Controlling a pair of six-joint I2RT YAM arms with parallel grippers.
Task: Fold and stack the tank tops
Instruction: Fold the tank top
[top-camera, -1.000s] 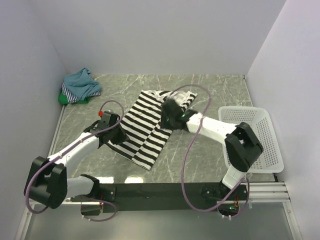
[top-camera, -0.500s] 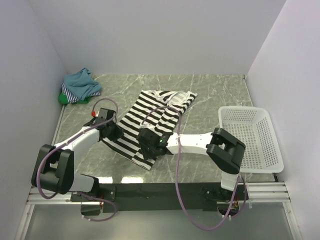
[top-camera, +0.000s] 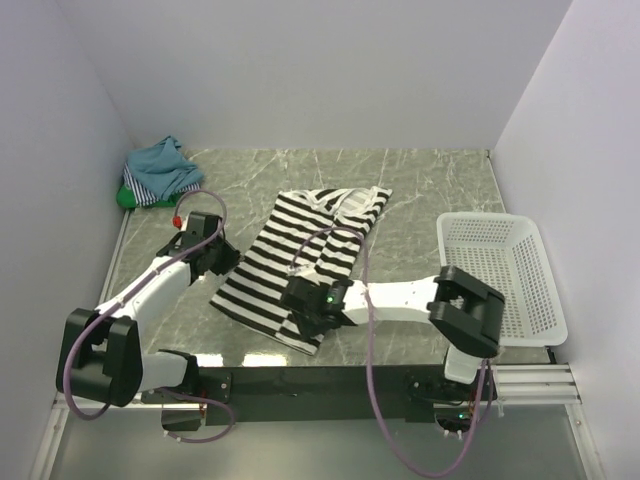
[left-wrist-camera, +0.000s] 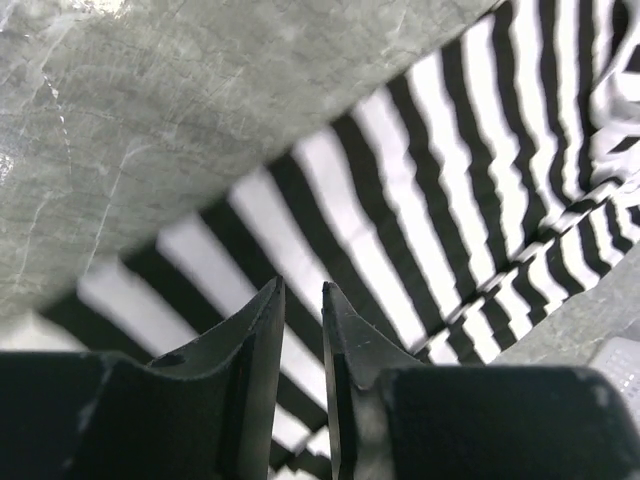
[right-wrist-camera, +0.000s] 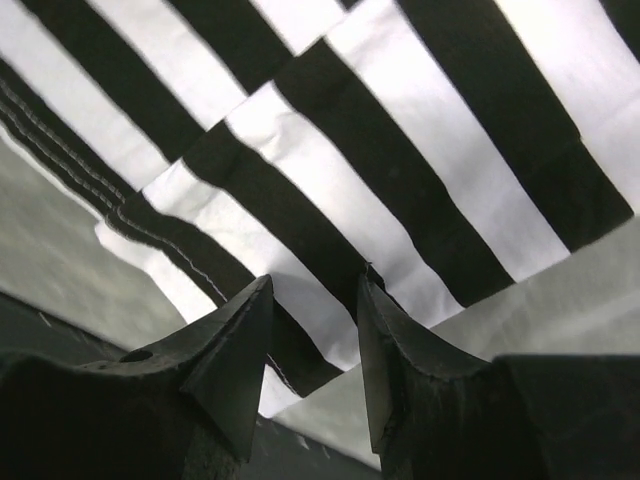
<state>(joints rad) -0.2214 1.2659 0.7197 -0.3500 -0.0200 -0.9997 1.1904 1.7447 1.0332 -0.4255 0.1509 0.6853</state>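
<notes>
The black-and-white striped tank top (top-camera: 300, 250) lies spread out at the middle of the table, neck end far, hem near. My left gripper (top-camera: 226, 260) hovers at its left edge; in the left wrist view (left-wrist-camera: 300, 290) the jaws stand a narrow gap apart with nothing between, above the stripes (left-wrist-camera: 450, 180). My right gripper (top-camera: 298, 306) is over the near hem; in the right wrist view (right-wrist-camera: 315, 285) it is open, tips just above the hem corner (right-wrist-camera: 300, 230). The teal top (top-camera: 160, 160), the thin-striped top (top-camera: 150, 190) and the green top (top-camera: 127, 198) lie heaped at the back left.
A white lattice basket (top-camera: 480, 217) stands at the right edge of the marble table (top-camera: 430, 180). Grey walls close in the left, back and right. Purple cables loop over both arms. The black base rail runs along the near edge.
My right gripper swung from the top's middle to its near hem. My left gripper drew back left off the cloth. The top now lies straighter and flatter.
</notes>
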